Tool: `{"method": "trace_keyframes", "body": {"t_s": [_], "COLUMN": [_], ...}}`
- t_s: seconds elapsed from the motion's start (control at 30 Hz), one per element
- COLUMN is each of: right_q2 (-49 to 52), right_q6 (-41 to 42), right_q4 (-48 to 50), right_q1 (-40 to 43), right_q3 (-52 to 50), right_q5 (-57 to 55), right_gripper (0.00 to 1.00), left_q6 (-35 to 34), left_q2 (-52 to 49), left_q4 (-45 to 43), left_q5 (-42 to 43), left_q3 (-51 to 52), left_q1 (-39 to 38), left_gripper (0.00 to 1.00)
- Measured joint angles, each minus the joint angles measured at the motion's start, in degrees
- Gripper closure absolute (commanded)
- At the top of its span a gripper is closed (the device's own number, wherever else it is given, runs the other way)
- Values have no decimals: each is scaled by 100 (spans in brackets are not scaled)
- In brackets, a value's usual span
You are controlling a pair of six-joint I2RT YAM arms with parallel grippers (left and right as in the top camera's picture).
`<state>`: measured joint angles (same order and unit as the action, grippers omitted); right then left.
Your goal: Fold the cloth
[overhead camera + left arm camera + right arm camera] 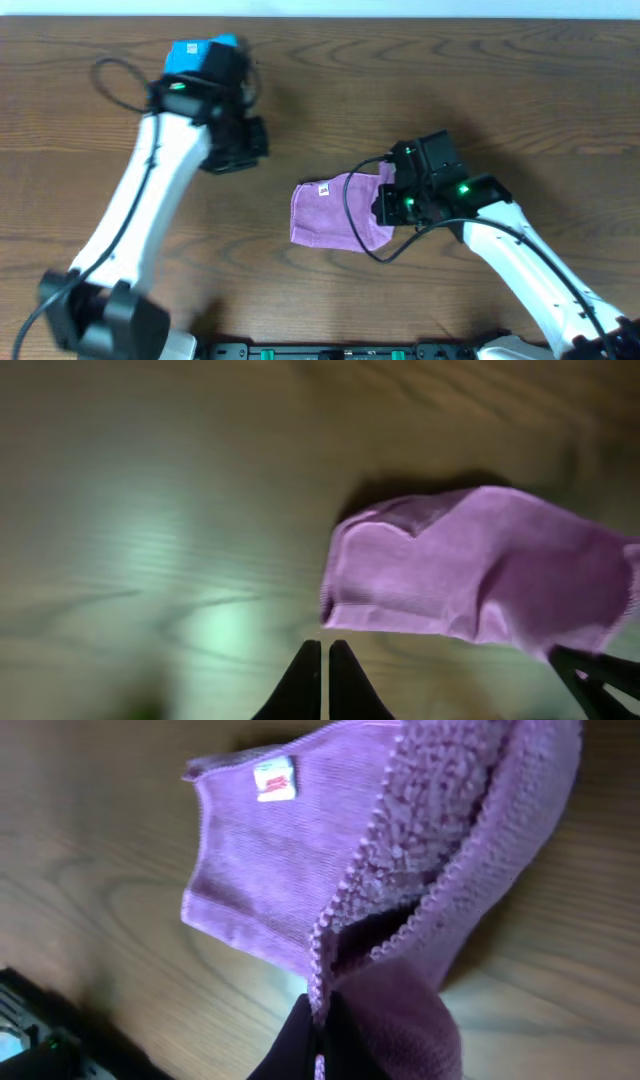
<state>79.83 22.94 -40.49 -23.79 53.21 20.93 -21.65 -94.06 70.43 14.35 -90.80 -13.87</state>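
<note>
A purple cloth (330,212) with a small white label lies on the wooden table, its right side lifted and folded over. My right gripper (392,205) is shut on the cloth's right edge (320,1010) and holds it above the table; the cloth (300,850) spreads out beyond the fingers. My left gripper (240,150) is shut and empty, up and left of the cloth. In the left wrist view its fingertips (325,660) hover just short of the cloth's near edge (470,575), apart from it.
A blue object (192,55) sits at the back left beside the left arm. A black rail (340,350) runs along the table's front edge. The right arm's cable (350,215) loops over the cloth.
</note>
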Motion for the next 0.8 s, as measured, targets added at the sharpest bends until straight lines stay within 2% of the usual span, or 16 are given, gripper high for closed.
{"method": "trace_keyframes", "body": {"t_s": [0.27,0.53,0.6,0.63,0.67,0.77,0.8], "right_q2": [-2,-2,-2,-2,-2,-2,-2], "right_q6": [479,968,1078,1121,1178,1231,1266], "right_q4": [566,811,828,839,859,997,1051], "right_q1": [-772,-1305,-1414,-1445,-1484,-1628,-1679], "right_q3": [0,0,0,0,0,0,0], "right_q5": [9,-164,-240,-267,-293,-332,-337], "right_gripper": [99,97,84,72,51,45,38], "left_q6": [269,498,527,540,544,564,564], "left_q2": [407,407,407,407,407,407,407], "left_q4": [588,632,629,629,629,627,625], "left_q5": [-175,-238,-247,-256,-258,-273,-275], "left_q3": [-2,-2,-2,-2,-2,0,-2], "left_q1": [575,750,750,750,750,750,750], "left_gripper": [94,94,94,94,94,94,94]}}
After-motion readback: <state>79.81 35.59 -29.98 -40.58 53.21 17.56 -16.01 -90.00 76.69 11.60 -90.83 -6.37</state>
